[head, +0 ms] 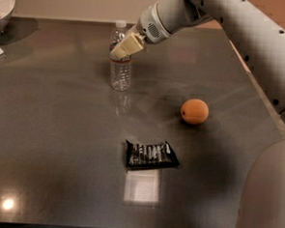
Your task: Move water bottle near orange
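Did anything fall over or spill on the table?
No, nothing looks odd. The bottle stands upright with its cap on. The gripper is at its upper part. The orange sits apart from it, and the wrapper lies flat on the table. No spills show.

The water bottle [121, 73] is standing upright on the dark table [49, 129], toward twelve o'clock. The gripper [123, 47] is hanging in front of the bottle's shoulder, with the arm [244, 25] reaching in from two o'clock; whether it is touching the bottle cannot be told. The orange [194, 111] is sitting well apart, at four o'clock from the bottle. A black snack wrapper [151, 155] is lying flat at seven o'clock from the orange. A white bowl [1, 8] is showing at ten o'clock.
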Motion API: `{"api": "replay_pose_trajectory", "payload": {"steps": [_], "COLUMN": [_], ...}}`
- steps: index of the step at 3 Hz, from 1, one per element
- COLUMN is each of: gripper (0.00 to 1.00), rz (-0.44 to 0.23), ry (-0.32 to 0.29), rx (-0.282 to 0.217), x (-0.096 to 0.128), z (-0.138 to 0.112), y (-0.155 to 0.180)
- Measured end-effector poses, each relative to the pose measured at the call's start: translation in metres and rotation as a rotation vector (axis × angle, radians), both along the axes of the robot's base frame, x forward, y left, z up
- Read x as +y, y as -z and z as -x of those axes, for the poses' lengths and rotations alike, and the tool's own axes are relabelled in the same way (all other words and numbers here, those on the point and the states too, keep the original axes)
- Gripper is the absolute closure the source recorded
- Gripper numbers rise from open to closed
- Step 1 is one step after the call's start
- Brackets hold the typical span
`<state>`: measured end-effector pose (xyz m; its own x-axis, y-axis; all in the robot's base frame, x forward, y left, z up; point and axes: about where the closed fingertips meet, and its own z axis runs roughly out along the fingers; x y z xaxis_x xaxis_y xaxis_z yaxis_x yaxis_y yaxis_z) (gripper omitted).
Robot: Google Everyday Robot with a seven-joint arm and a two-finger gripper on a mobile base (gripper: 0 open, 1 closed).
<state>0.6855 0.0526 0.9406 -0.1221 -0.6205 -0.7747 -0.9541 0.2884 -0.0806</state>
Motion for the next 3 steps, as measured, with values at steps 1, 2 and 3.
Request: {"api": "replay_pose_trajectory", "payload": {"steps": [1,2,3], "gripper": [0.64,0.87,1.0], "rz": [-0.005,-0.009,0.019], "ry": [-0.011,-0.004,0.032], "rx": [-0.003,-0.015,-0.025], "x": [-0.006,-0.02,-0.047], "z": [0.01,0.026,0.044], "y": [-0.005,-0.015,-0.022]}}
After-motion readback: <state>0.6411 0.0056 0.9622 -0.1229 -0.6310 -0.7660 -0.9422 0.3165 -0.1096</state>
